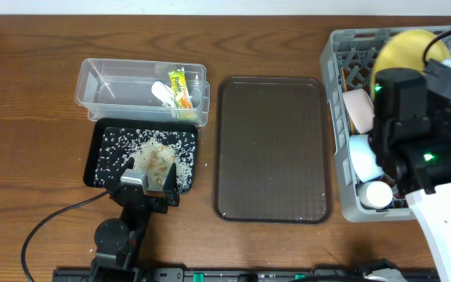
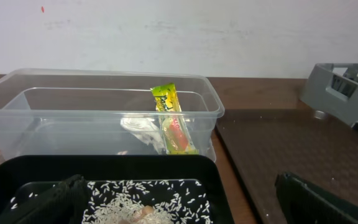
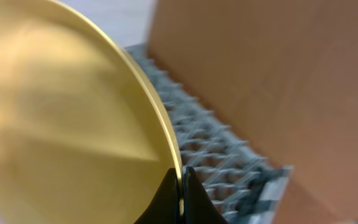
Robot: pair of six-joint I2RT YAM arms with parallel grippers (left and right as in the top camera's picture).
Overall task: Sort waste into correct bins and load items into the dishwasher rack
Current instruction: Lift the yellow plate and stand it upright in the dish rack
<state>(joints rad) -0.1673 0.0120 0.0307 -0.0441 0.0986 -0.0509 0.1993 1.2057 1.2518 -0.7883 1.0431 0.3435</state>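
My right gripper point(image 3: 180, 186) is shut on the rim of the yellow-green plate point(image 3: 67, 124), held on edge over the grey dishwasher rack point(image 3: 216, 137). From overhead the plate point(image 1: 404, 48) is held above the rack point(image 1: 337, 125) behind my right arm, with the white cup point(image 1: 379, 193) and two bowls point(image 1: 358, 110) in the rack's left side. My left gripper point(image 2: 173, 214) is open low over the black tray point(image 1: 100, 149), which holds rice and a brownish lump point(image 1: 156, 159). The clear tub point(image 1: 92, 82) holds the snack wrapper point(image 1: 180, 88) and the white scrap point(image 1: 161, 91). The chopsticks are not visible.
A flat dark-brown serving tray point(image 1: 272, 149) lies between the bins and the rack. A cable point(image 1: 53, 219) runs over the table at front left. A few rice grains lie on the wood beside the black tray.
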